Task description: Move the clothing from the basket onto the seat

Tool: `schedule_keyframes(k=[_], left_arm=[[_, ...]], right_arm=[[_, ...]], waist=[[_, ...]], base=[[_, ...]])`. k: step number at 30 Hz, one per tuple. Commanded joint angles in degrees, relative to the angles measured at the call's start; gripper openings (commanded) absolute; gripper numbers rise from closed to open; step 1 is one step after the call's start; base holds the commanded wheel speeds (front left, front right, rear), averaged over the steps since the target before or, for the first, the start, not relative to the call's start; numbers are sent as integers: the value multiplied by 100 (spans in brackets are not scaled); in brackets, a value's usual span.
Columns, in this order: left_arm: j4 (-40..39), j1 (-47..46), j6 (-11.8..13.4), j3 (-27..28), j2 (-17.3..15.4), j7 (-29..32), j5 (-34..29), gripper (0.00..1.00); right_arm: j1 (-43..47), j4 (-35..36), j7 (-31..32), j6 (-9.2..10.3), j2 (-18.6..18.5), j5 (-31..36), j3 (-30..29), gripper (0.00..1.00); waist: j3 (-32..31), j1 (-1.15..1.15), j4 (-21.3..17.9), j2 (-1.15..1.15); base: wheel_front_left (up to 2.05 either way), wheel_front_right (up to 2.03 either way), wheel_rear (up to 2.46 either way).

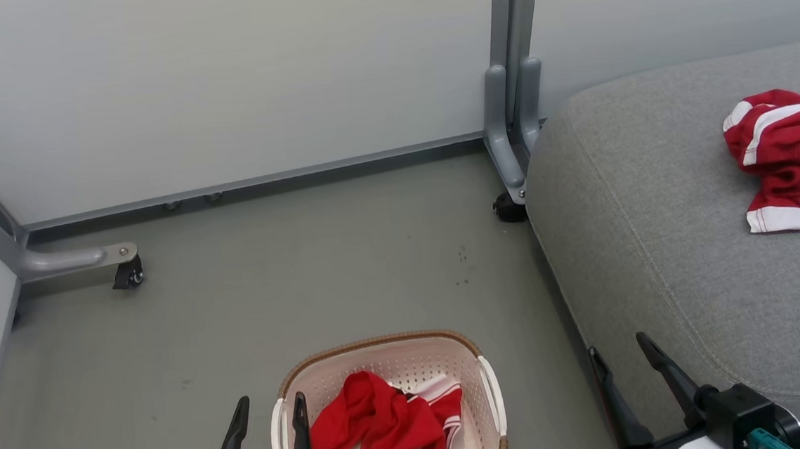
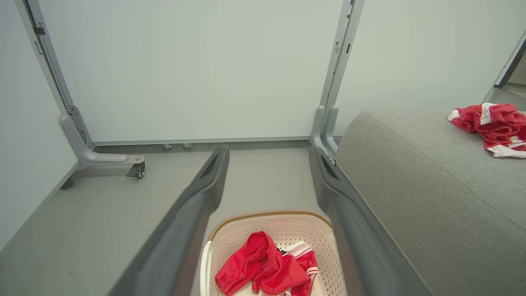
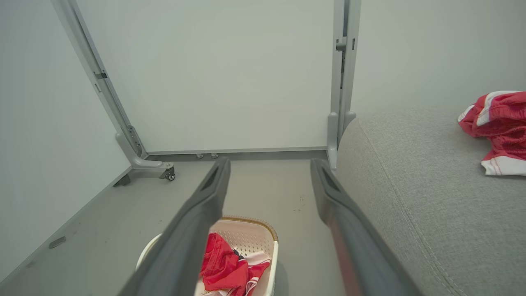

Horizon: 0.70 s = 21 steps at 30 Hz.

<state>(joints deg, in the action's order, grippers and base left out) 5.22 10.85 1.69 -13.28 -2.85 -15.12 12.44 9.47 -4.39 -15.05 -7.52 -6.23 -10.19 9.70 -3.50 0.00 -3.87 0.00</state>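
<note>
**Basket** [image 1: 390,363]: cream perforated plastic with a brown woven-look rim. It stands on the grey floor [image 1: 305,273] at the bottom centre of the head view, and the frame cuts off its near end. A strip of floor separates its right handle from the seat.

**Red garment** [image 1: 378,420]: crumpled with white stripes, inside the basket below the rim, heaped toward the left wall and the middle.

**Seat** [image 1: 655,249]: a large grey cushion to the right of the basket and higher than it. It has a rounded corner and a stitched seam running along its left edge.

**Second red garment** [image 1: 789,155]: bunched on the seat top at the far right, well apart from the seat's left edge. Its white hem band faces the near side.

**Left claw** [image 1: 272,402]: released, fingers spread, grasping nothing. One finger crosses the basket's left handle in the head view; the other shows against the floor.

**Right claw** [image 1: 617,345]: released and empty, by the seat's near left edge, over the seat's left side.

**Surroundings**: the floor runs from the basket's far rim to the pale partition panels [image 1: 221,89]. One wheeled foot [image 1: 127,272] stands at the far left. Another wheeled foot [image 1: 509,206] stands just beside the seat's far corner.
</note>
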Motion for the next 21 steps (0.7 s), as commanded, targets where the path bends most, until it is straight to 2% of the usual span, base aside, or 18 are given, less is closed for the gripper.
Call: schedule_keyframes(k=[1, 5, 13, 21], left_arm=[[37, -129, -30, -29, -8, -3, -78, 100], [237, -382, -90, -221, -8, -3, -95, 100], [937, -1420, -244, -482, -12, -4, -205, 100], [2160, -2822, -528, -686, -16, -2, -566, 100]], right_arm=[[-118, 3, -19, 6, -25, 15, -9, 100], [-280, 50, -19, 6, -66, -4, -47, 100], [-1048, 267, -19, 6, -129, -32, -143, 100], [-1778, 459, -19, 6, -192, -63, -240, 100]], waist=[[214, 0, -2, 0], [610, 0, 2, 0], [2053, 0, -46, 0], [3289, 0, -198, 0]], base=[[0, 0, 0], [0, 0, 0], [0, 0, 0], [0, 0, 0]])
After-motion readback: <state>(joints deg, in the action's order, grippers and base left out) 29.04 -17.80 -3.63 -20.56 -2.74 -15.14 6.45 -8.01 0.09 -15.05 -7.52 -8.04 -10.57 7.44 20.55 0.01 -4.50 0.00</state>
